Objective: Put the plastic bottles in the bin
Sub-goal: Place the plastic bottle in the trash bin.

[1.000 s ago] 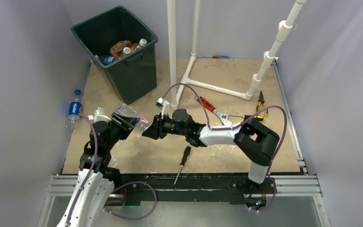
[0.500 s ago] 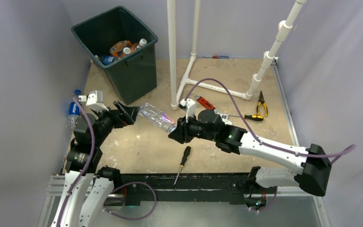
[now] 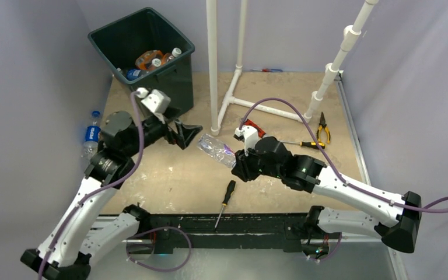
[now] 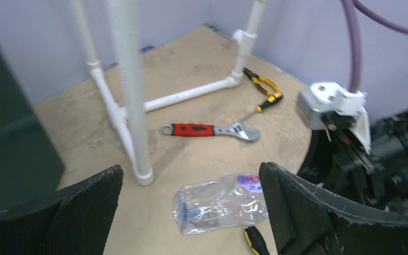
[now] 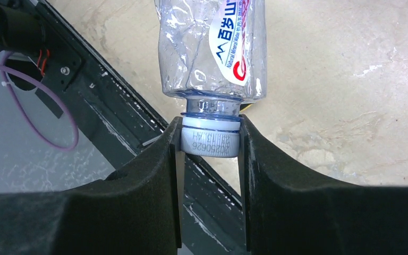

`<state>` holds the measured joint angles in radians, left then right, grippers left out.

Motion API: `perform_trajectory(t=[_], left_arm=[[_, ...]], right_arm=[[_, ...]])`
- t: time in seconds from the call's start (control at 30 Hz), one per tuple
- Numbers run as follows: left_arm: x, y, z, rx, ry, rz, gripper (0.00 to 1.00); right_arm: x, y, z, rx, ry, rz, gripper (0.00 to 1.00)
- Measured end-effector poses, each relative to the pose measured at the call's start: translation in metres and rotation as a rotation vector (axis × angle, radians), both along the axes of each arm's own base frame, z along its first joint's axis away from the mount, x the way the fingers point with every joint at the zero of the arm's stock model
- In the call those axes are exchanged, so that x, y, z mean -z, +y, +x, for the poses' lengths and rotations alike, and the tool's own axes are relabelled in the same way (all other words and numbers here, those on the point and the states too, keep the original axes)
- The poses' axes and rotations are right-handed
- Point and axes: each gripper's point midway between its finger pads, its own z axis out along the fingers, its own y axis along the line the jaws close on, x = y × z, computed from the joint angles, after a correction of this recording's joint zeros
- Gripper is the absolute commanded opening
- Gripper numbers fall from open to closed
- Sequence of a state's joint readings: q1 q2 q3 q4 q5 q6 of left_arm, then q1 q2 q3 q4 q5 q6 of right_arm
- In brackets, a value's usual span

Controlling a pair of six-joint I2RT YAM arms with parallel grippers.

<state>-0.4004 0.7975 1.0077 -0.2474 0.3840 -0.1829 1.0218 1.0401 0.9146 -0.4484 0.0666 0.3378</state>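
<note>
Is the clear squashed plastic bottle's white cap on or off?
On: the white cap tops the clear crushed bottle, pinched by the right gripper.

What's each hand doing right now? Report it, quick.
Left hand: open, holding nothing.
Right hand: closed on the clear bottle.

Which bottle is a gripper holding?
The crushed clear bottle, clamped by its white cap in the right gripper; the others lie in the bin, one blue-labelled bottle beside the mat.

Fig. 1, read from table centre. I place the bin (image 3: 178, 79) at 11 o'clock, bottles (image 3: 151, 60) inside; lone bottle (image 3: 91, 135) at 9, beside the table edge; screwdriver (image 3: 226, 198) at 6; pliers (image 3: 323, 123) at 2; centre bottle (image 3: 214, 148) between left gripper (image 3: 191, 134) and right gripper (image 3: 235, 162).
</note>
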Motion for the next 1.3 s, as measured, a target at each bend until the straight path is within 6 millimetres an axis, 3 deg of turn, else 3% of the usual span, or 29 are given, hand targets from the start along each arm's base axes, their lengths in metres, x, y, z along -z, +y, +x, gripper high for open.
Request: perform_trajectory(t=[0.17,0.3,0.37,0.47,0.63,0.73,0.83,0.97,1.03,1.17,1.3], left_arm=[[0.019,-0.062,-0.022,0.132,-0.067,0.184,0.99],[0.057,-0.126,-0.084,0.257,-0.204,0.455,0.99],[0.075,-0.138,-0.108,0.293,-0.295,0.601,0.99],[0.076,-0.123,-0.103,0.226,-0.369,0.715,0.99],[0.026,-0.073,-0.088,0.086,-0.497,0.696,0.99],[0.019,-0.056,-0.084,0.051,-0.548,0.722,0.99],[0.041,-0.057,-0.078,0.056,-0.591,0.854,0.99],[0.086,-0.069,-0.076,0.135,-0.624,1.052,0.99],[0.098,-0.069,-0.076,0.168,-0.632,1.120,0.99],[0.101,-0.066,-0.076,0.183,-0.654,1.171,0.99],[0.089,-0.062,-0.074,0.167,-0.698,1.179,0.88]], right_arm=[[-0.005,-0.007,-0.001,0.005,-0.011,0.015,0.00],[-0.007,-0.015,-0.005,0.010,-0.019,0.035,0.00],[-0.008,-0.016,-0.006,0.008,-0.022,0.043,0.00],[-0.011,-0.017,-0.009,-0.001,-0.023,0.060,0.00],[-0.015,-0.017,-0.014,-0.023,-0.017,0.082,0.00],[-0.015,-0.016,-0.018,-0.045,-0.002,0.087,0.00],[-0.019,-0.016,-0.024,-0.070,0.016,0.087,0.00],[-0.042,-0.013,-0.028,-0.100,0.009,0.123,0.00],[-0.054,-0.011,-0.030,-0.116,0.000,0.144,0.00],[-0.068,-0.007,-0.033,-0.148,-0.008,0.165,0.00],[-0.069,-0.003,-0.037,-0.184,0.007,0.160,0.00]])
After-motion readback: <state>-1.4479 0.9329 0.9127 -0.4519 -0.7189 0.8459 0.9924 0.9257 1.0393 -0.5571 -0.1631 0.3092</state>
